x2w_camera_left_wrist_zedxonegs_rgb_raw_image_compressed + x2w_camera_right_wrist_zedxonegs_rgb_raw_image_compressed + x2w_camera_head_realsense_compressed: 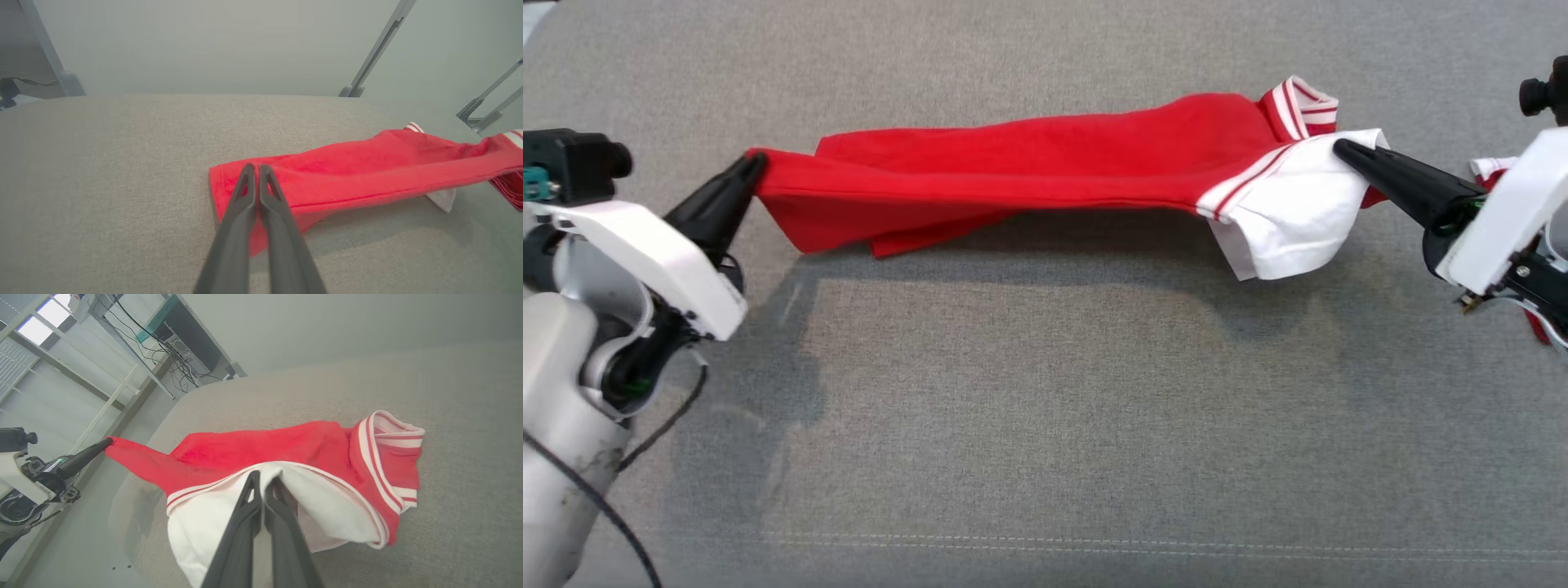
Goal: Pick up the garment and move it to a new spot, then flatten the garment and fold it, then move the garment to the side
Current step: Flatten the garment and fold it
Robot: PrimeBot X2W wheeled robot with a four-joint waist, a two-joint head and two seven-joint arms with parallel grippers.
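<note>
The garment is a red shirt with a white sleeve and red-and-white striped trim. It hangs stretched between both arms, lifted above the grey surface and casting a shadow beneath. My left gripper is shut on its red hem at the left end, seen also in the left wrist view as the gripper pinching the garment. My right gripper is shut on the white sleeve end; in the right wrist view the gripper pinches the fold of the garment.
A grey fabric surface spreads under everything, with a stitched seam near the front edge. Metal frame legs stand beyond its far edge. My left gripper shows at the left of the right wrist view.
</note>
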